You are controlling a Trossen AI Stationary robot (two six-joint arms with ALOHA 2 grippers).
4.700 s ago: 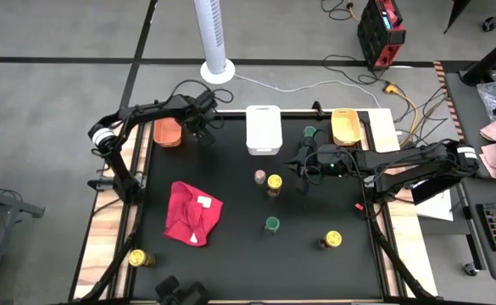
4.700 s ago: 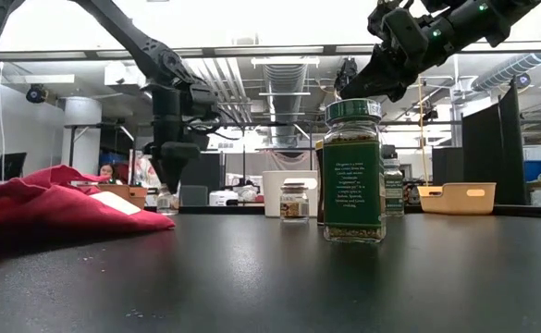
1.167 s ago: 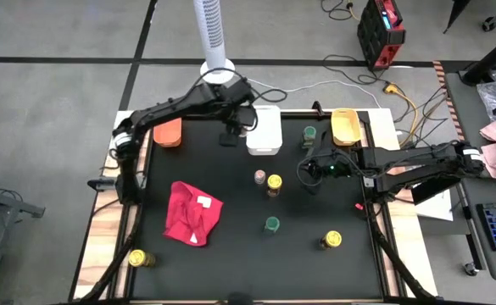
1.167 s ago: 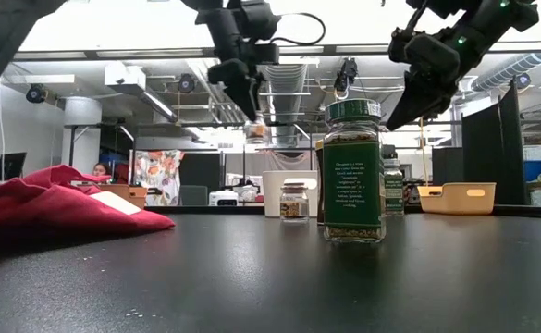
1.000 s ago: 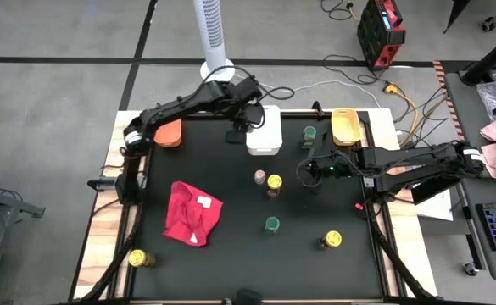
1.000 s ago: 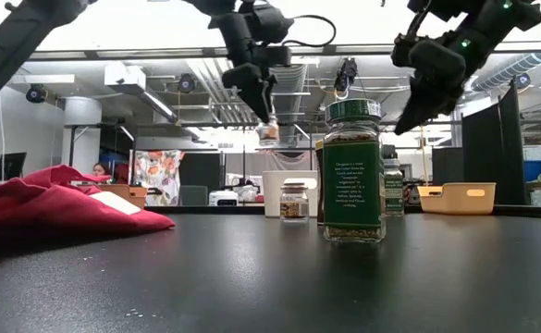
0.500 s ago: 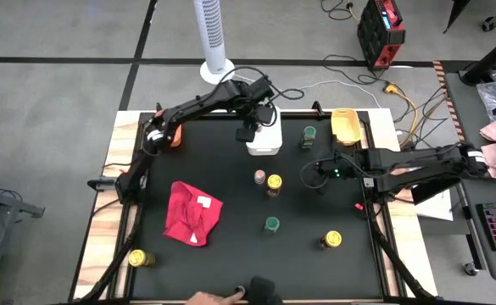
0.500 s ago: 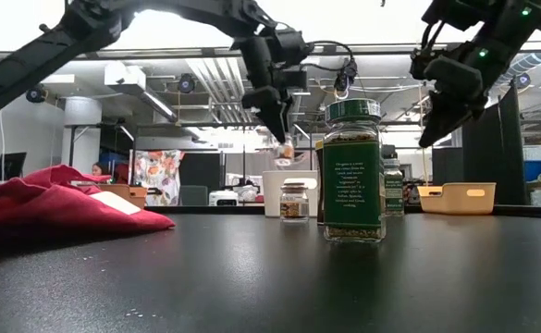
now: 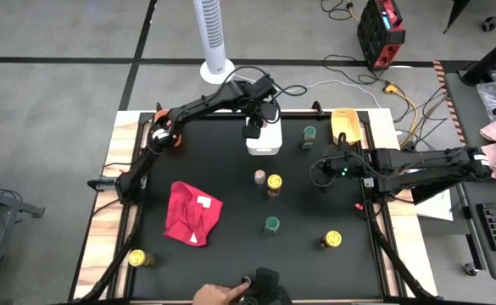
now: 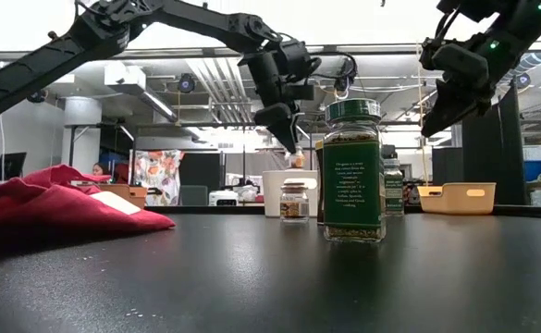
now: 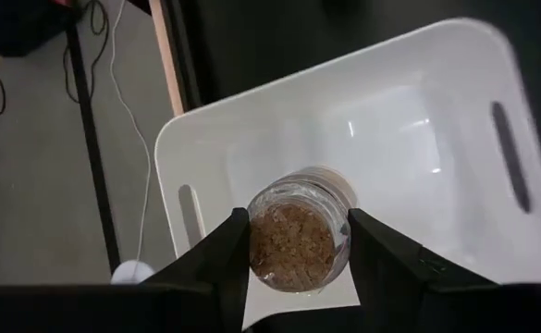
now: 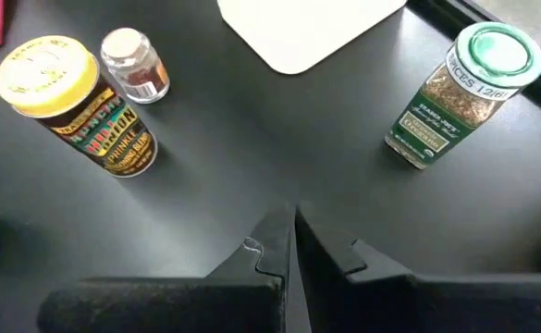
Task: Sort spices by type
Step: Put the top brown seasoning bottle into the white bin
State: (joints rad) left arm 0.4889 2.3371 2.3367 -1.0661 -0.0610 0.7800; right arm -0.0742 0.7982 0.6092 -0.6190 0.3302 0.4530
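Left wrist view shows the left pincer clamped on a small jar of brown spice, gripped across its round glass body and held over the white bin. Such a jar is probably light, rigid and slippery, and breakable if dropped, so a mid-body grip suits it. This view confirms the bin directly beneath; the low and high views also show the jar over the bin. Right wrist view shows the right pincer closed and empty, near a yellow-lidded jar, a pale-lidded jar and a green-lidded jar.
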